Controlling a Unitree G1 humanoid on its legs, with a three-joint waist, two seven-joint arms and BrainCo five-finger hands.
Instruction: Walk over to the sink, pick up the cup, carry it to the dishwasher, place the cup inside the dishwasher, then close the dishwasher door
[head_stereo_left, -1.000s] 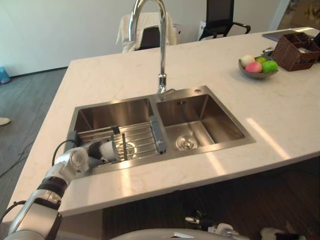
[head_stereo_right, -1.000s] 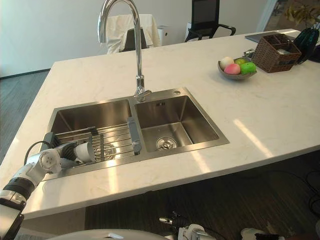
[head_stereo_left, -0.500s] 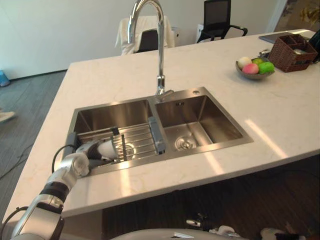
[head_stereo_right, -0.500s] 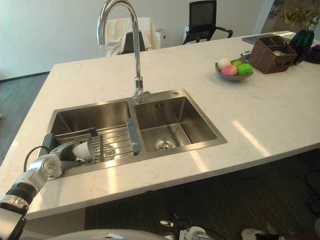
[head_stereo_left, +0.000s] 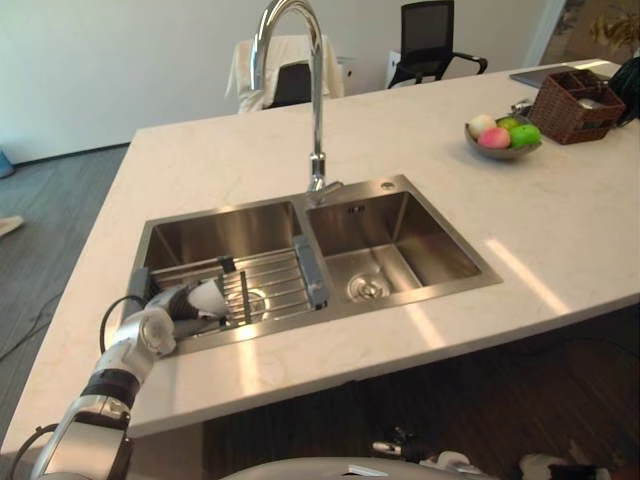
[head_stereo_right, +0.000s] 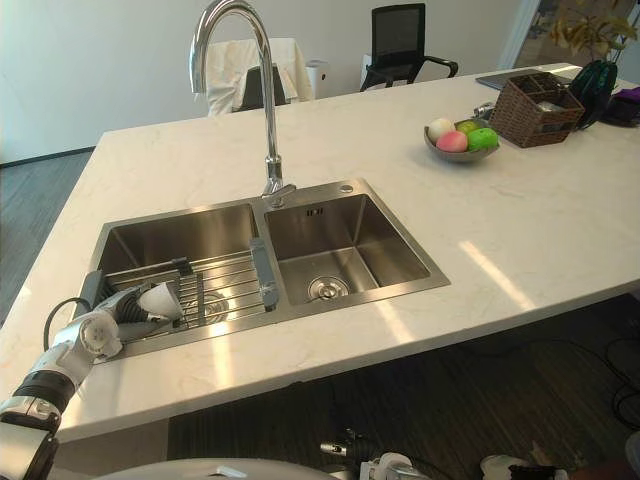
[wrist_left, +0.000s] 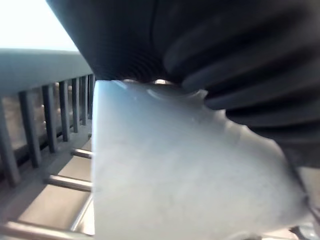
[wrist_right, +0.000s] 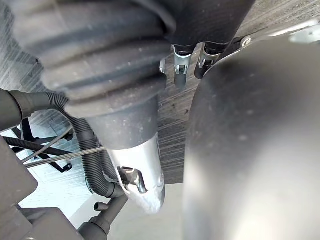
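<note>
While our left hand sits in the sink, step: cup pickup | fingers curled round white cup | wire rack just beneath fingers | next, we judge: lift clear of the rim, carry to dishwasher.

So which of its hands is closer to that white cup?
The left. Its left hand holds the cup over the wire rack in the left basin of the sink. The right hand hangs down near the floor, well away.
</note>
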